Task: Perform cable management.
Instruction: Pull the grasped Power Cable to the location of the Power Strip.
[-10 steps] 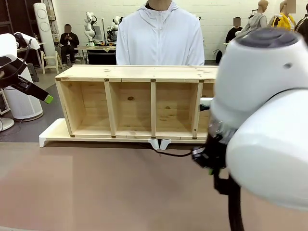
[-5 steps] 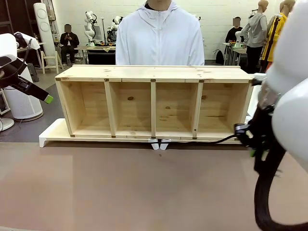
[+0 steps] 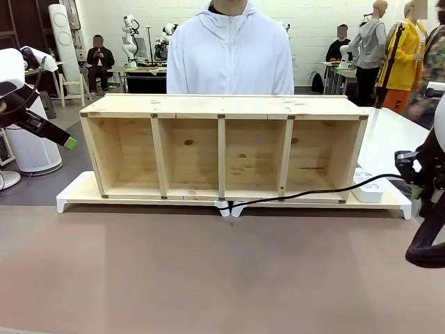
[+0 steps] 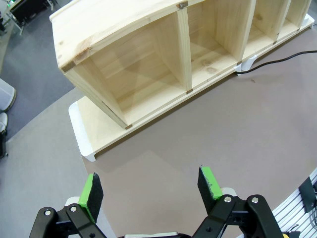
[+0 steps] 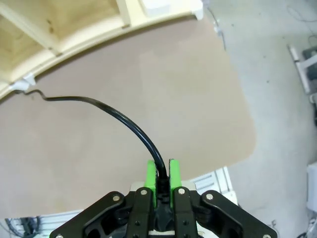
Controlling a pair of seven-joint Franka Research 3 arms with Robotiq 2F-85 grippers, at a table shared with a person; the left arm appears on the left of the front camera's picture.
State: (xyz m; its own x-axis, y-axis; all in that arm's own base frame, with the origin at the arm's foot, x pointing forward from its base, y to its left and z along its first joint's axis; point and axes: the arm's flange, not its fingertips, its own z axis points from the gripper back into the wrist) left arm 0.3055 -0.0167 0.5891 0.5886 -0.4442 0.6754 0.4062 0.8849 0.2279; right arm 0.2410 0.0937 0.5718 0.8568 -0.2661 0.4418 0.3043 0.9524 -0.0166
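Currently right pincer (image 5: 161,174) clenched on the cable (image 5: 117,115), which runs to the wooden shelf (image 3: 222,149) base; left pincer (image 4: 151,187) released, empty

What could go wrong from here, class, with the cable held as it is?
1. The cable stretches from the white feet under the shelf to the shut right gripper; a pull might slip it from the pads or jerk the shelf.
2. It passes the power strip and might drag it.

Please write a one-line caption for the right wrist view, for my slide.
Right gripper shut on the black cable, which curves across the brown table toward the wooden shelf.
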